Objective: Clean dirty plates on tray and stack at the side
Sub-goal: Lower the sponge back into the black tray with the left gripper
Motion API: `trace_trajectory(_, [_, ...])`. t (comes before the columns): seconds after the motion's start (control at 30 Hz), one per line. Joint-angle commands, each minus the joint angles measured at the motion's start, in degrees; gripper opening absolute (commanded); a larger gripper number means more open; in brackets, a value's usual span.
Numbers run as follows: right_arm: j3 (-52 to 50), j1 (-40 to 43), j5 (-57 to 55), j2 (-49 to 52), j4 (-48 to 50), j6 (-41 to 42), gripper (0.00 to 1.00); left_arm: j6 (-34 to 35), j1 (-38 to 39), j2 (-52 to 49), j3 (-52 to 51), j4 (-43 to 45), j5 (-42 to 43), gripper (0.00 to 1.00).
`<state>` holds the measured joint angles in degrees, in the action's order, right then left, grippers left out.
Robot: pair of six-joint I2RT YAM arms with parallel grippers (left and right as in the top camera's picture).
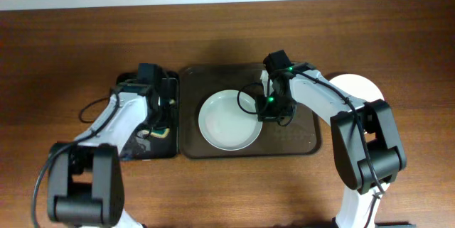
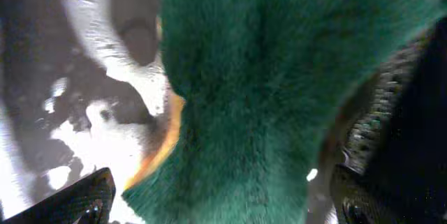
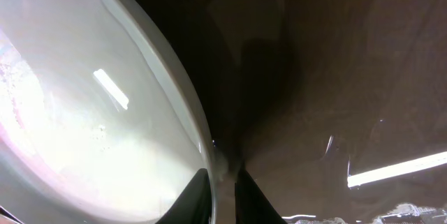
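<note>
One plate [image 1: 226, 121], rim between right end effector's open fingers; left end effector [image 2: 223, 206] wide, perhaps straddling cloth [image 2: 279, 77].

A wooden table [image 1: 227, 29] is shown; at frame centre a brown tray [image 1: 298, 141] is laid on it, a black tray [image 1: 171, 150] just left, a white plate [image 1: 355, 86] at right

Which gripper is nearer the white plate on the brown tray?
Right. The right gripper straddles the plate's right rim; the left gripper is over the black tray, apart.
</note>
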<state>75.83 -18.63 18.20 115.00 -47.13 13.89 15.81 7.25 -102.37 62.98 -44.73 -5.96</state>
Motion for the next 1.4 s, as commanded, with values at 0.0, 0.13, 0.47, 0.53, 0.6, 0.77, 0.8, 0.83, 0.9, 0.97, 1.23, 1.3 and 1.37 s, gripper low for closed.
trace_trajectory(0.0, [-0.6, 0.3, -0.7, -1.1, 0.0, 0.1, 0.15, 0.0, -0.4, -4.3, -0.4, 0.1, 2.7, 0.75])
trace_trajectory(0.13, [-0.6, 0.3, -0.7, -1.1, -0.1, 0.1, 0.15, 0.0, -0.4, -4.7, -0.4, -0.4, 3.6, 0.0])
trace_trajectory(0.47, [-0.6, 0.3, -0.7, -1.1, -0.2, 0.1, 0.14, -0.1, -0.4, 8.2, -0.3, 0.1, 3.6, 1.0])
trace_trajectory(0.53, [-0.6, 0.3, -0.7, -1.1, -0.3, 0.1, 0.15, -0.1, -0.4, 7.8, -0.3, 3.1, 3.5, 1.0])
trace_trajectory(0.6, [-0.6, 0.3, -0.7, -1.1, -0.3, 0.1, 0.15, -0.1, -0.4, 6.8, -0.3, 6.1, 3.0, 1.0])
trace_trajectory(0.77, [-0.6, 0.3, -0.7, -1.1, -0.5, 0.1, 0.15, 0.0, -0.6, 2.0, -0.3, 11.8, 1.9, 0.98])
trace_trajectory(0.8, [-0.6, 0.3, -0.7, -1.1, -0.5, 0.1, 0.15, 0.0, -0.8, 1.5, -0.3, 12.7, 1.9, 0.98])
trace_trajectory(0.83, [-0.6, 0.3, -0.7, -1.1, -0.5, 0.1, 0.15, 0.0, -0.8, 1.2, -0.3, 13.5, 1.8, 0.97])
trace_trajectory(0.9, [-0.6, 0.3, -0.7, -1.1, -0.5, 0.1, 0.15, 0.0, -0.8, 0.7, -0.3, 14.1, 0.7, 0.94])
trace_trajectory(0.97, [-0.6, 0.3, -0.7, -1.1, -0.5, 0.1, 0.15, 0.0, -0.8, -0.9, -0.3, 14.7, 0.1, 0.93])
trace_trajectory(1.23, [-0.6, 0.3, -0.7, -1.1, -0.7, 0.1, 0.15, 0.0, -0.8, -3.6, -0.3, 17.5, 0.3, 0.02])
trace_trajectory(1.3, [-0.6, 0.3, -0.7, -1.1, -0.9, 0.1, 0.15, -0.1, -0.8, -3.3, -0.2, 17.5, 0.1, 0.0])
trace_trajectory(1.37, [-0.6, 0.3, -0.7, -1.1, -1.1, 0.1, 0.15, -0.2, -0.8, -1.5, -0.1, 17.5, 0.1, 0.02])
